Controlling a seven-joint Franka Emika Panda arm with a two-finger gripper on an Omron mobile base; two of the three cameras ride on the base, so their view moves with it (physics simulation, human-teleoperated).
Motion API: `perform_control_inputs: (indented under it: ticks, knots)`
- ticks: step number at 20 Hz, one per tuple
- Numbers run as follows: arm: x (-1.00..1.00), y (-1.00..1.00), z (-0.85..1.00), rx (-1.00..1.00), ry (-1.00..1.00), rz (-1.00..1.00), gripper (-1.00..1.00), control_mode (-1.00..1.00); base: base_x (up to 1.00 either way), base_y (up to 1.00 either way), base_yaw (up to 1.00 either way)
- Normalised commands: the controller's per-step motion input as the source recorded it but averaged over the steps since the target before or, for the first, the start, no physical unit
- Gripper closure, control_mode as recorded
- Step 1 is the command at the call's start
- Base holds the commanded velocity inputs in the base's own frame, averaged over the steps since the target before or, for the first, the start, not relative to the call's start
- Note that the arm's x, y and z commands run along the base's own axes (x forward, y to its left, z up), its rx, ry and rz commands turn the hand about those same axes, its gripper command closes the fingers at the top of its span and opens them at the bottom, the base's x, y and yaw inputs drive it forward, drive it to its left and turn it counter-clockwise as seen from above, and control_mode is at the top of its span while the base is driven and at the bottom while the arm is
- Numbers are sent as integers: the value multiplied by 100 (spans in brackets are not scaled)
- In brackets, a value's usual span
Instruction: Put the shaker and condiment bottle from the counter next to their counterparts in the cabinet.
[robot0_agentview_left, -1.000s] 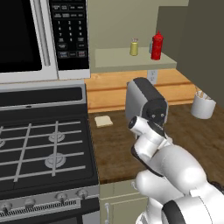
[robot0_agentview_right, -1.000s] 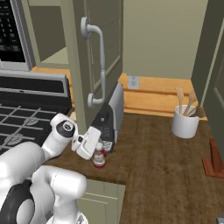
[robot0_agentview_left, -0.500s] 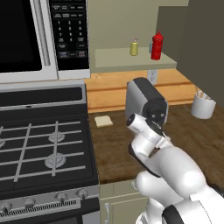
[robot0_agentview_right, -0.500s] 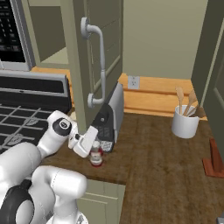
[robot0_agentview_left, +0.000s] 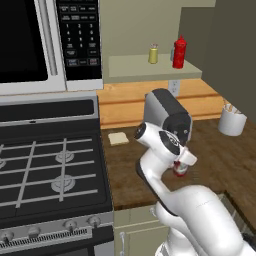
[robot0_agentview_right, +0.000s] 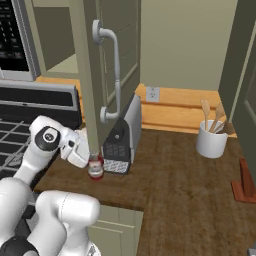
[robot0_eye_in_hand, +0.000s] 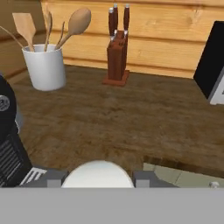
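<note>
The condiment bottle (robot0_agentview_right: 95, 167) is held above the wooden counter (robot0_agentview_right: 190, 180), just in front of the dark toaster (robot0_agentview_right: 124, 136). The gripper (robot0_eye_in_hand: 100, 178) is clamping it, white cap poking up between the fingers, so it's going up toward the cabinet (robot0_agentview_left: 150, 67), where the red squeeze bottle (robot0_agentview_left: 179, 51) is waiting.

Rendered scene, evenly and softly lit; no glare, faint shadows on counter (robot0_agentview_right: 180, 180); low-resolution textures, slight overall softness.
</note>
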Motion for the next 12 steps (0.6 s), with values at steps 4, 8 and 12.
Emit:
perform_control_inputs:
  ticks: [4,8,12]
  knots:
    - [-14,29,84,0,0,17,100,-100,0,0,0]
    - [-7,19,89,0,0,18,100,-100,0,0,0]
    - [-3,10,95,0,0,17,100,-100,0,0,0]
